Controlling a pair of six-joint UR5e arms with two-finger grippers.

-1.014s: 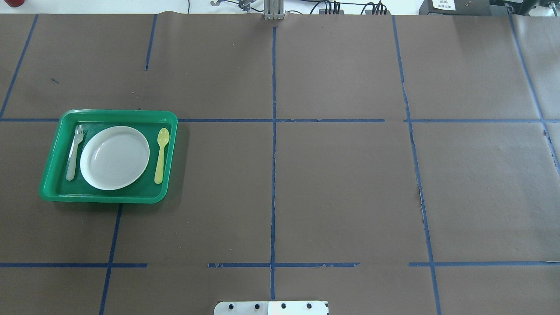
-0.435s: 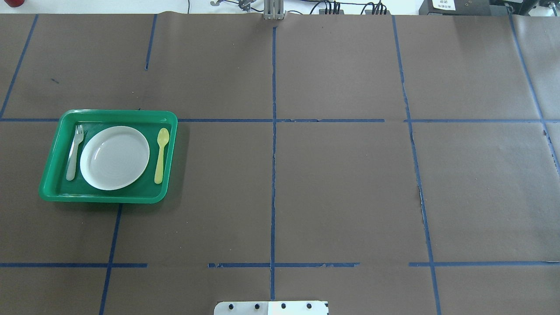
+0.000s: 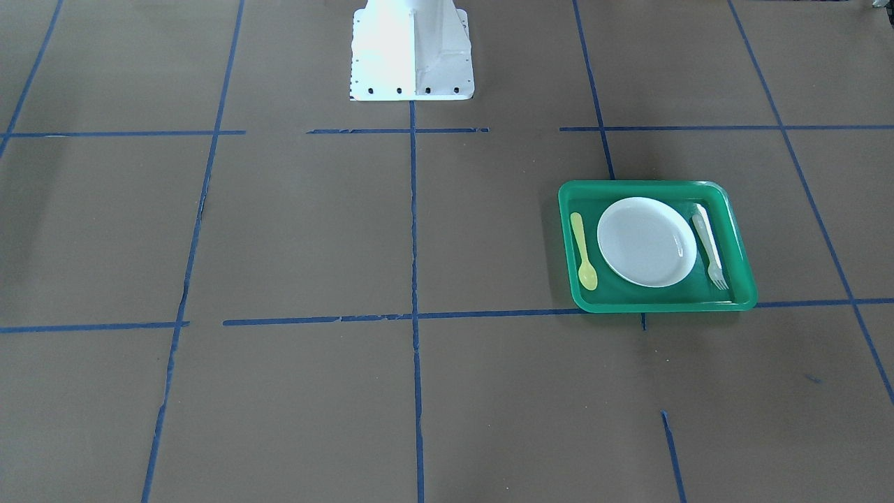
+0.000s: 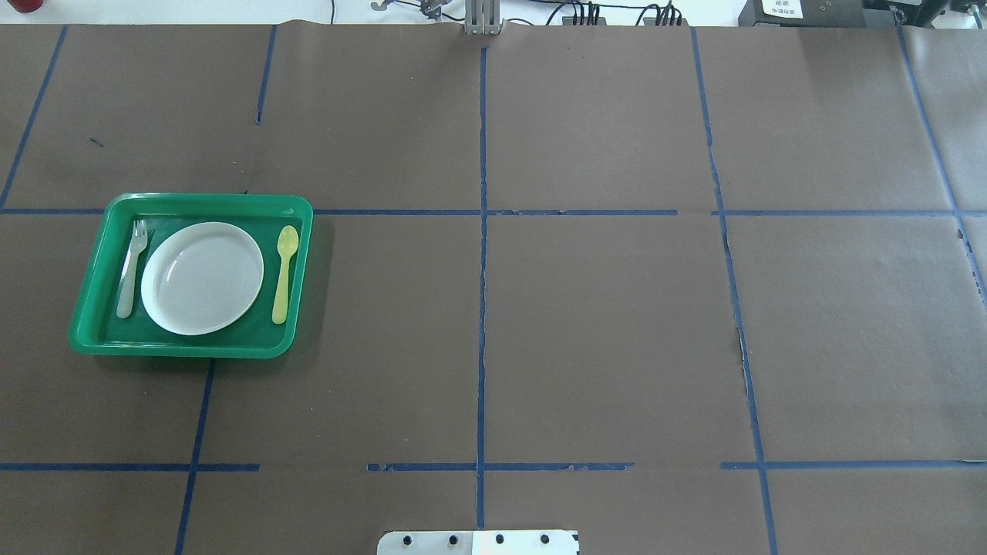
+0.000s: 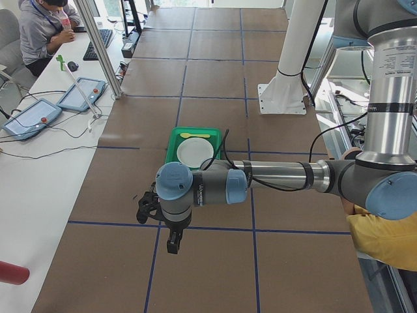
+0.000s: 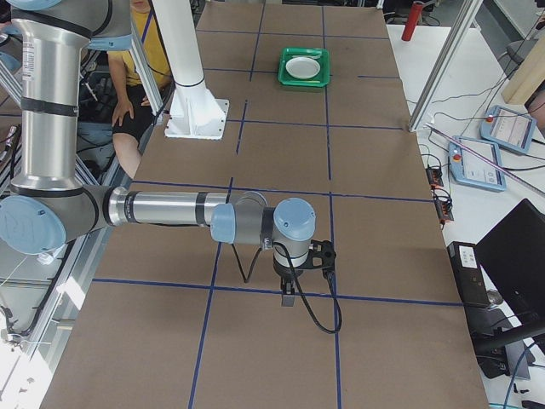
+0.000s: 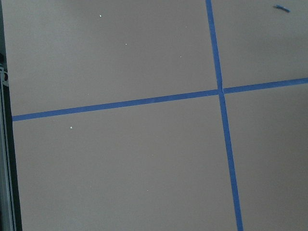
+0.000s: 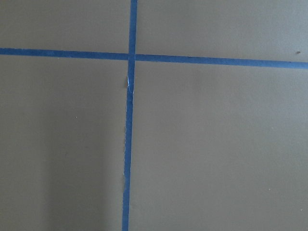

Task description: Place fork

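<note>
The pale whitish-grey fork (image 4: 129, 270) lies in the green tray (image 4: 193, 199), left of the white plate (image 4: 202, 277), tines toward the far side. It also shows in the front-facing view (image 3: 709, 246), at the right of the tray (image 3: 656, 186). No gripper shows in the overhead or front-facing views. My left gripper (image 5: 172, 242) hangs above the table well short of the tray, and I cannot tell whether it is open or shut. My right gripper (image 6: 288, 298) hangs over the table far from the tray (image 6: 304, 66); I cannot tell its state either.
A yellow-green spoon (image 4: 284, 274) lies in the tray right of the plate. Blue tape lines cross the brown table cover. The robot's white base plate (image 3: 412, 56) stands at mid table edge. Operators sit by both side benches.
</note>
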